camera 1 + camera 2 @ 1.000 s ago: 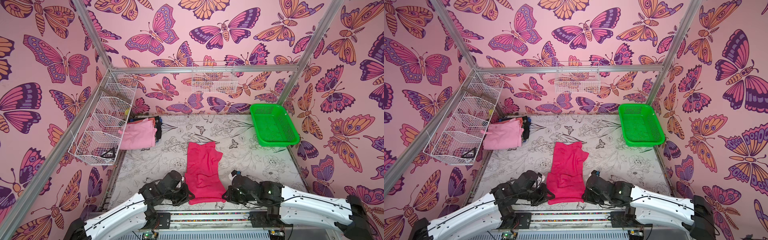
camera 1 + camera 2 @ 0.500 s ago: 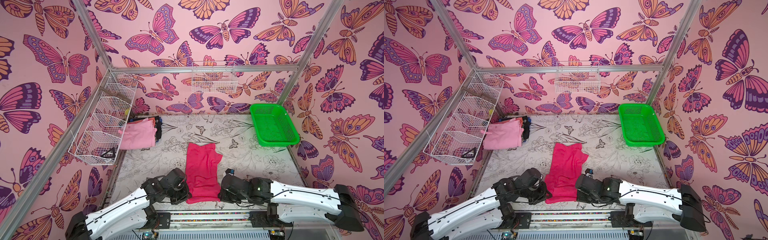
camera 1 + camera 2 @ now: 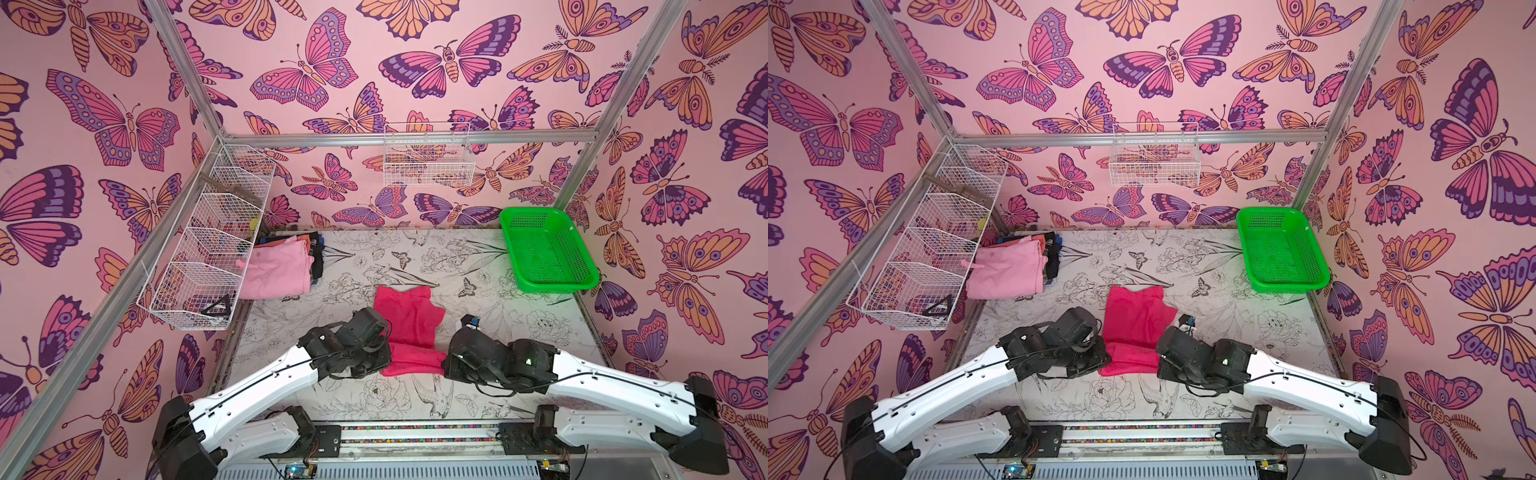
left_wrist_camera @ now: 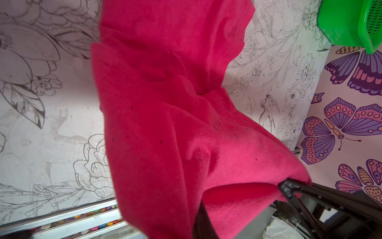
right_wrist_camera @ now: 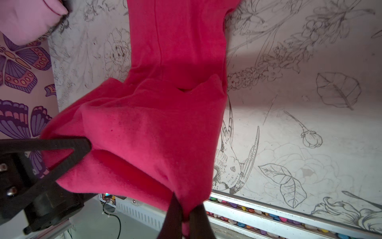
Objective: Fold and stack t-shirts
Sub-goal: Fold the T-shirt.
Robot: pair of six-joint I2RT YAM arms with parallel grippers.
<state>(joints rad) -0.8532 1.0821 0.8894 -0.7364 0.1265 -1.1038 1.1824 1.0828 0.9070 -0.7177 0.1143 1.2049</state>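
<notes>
The crimson t-shirt (image 3: 409,322) lies on the worktop (image 3: 478,257), left tool (image 3: 385,358) and right tool (image 3: 447,362) at its near corners, green basket (image 3: 548,286) behind

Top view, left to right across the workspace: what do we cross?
wire wall rack → light pink t-shirt → left end effector → crimson t-shirt → right end effector → green basket. Both end effectors are shut on the crimson t-shirt's near edge.
</notes>
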